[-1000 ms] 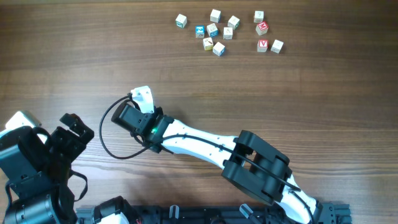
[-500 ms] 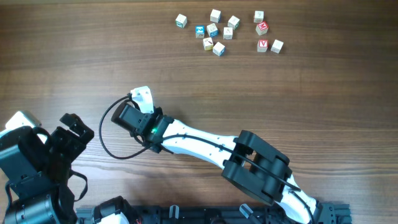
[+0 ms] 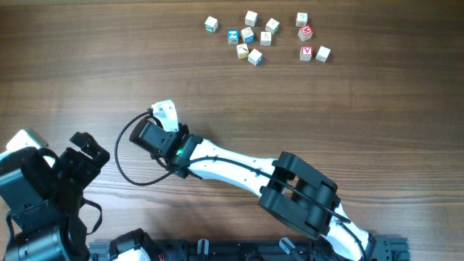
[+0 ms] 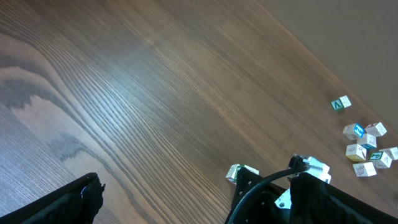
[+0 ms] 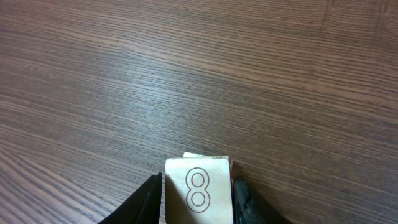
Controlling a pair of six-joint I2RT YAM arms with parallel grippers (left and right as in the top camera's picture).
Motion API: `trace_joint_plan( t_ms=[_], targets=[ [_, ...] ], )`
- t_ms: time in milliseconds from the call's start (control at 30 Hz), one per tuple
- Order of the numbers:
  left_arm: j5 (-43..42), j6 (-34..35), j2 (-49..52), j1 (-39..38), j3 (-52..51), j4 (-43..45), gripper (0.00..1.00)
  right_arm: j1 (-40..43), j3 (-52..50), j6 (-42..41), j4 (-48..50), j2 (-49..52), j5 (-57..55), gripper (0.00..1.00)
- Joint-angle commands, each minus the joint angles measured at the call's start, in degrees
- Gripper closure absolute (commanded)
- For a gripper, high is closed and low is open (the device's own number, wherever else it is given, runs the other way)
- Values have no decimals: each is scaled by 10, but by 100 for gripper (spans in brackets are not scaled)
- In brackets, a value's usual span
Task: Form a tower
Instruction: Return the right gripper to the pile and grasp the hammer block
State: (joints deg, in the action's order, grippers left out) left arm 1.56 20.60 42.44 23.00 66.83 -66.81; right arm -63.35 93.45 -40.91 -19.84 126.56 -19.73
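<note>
The tower [image 5: 198, 186] stands on the tabletop [image 5: 186, 74] between the fingers [image 5: 149, 198] of my right claw [image 5: 196, 200], so close that I cannot tell if they grip it, my left claw [image 3: 90, 147] is open, and these light, stiff, smooth wooden cubes [image 5: 205, 171] topple easily, so I would pinch two flat opposite sides.

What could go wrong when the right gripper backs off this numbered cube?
1. The right gripper has its fingers close on both sides of the numbered cube; a dragging pad on the way out could tip it.
2. A cream edge peeks out past that cube, so the tower may not be squared up and might lean.
3. The loose cubes lie far across the table, a long reach for the next one.
</note>
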Motion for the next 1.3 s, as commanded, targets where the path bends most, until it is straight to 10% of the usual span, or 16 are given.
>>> trace_joint_plan(
  t_ms=[0,100,200,533,1000,1267],
  targets=[
    [-5,-9,1,4,11,3,0,-2,-3,17,12,15,5,55],
    [-5,-9,1,4,11,3,0,-2,19,55,-6,9,7,14],
    [-5,-9,1,4,11,3,0,2,29,67,-44,-41,11,1],
    [-7,-5,1,4,11,-1,0,183,29,143,-174,-100,66,0],
    [-7,-5,1,4,11,-3,0,387,29,377,-28,-90,288,0],
    [-7,-5,1,4,11,-3,0,388,29,358,131,33,257,1]
  ],
)
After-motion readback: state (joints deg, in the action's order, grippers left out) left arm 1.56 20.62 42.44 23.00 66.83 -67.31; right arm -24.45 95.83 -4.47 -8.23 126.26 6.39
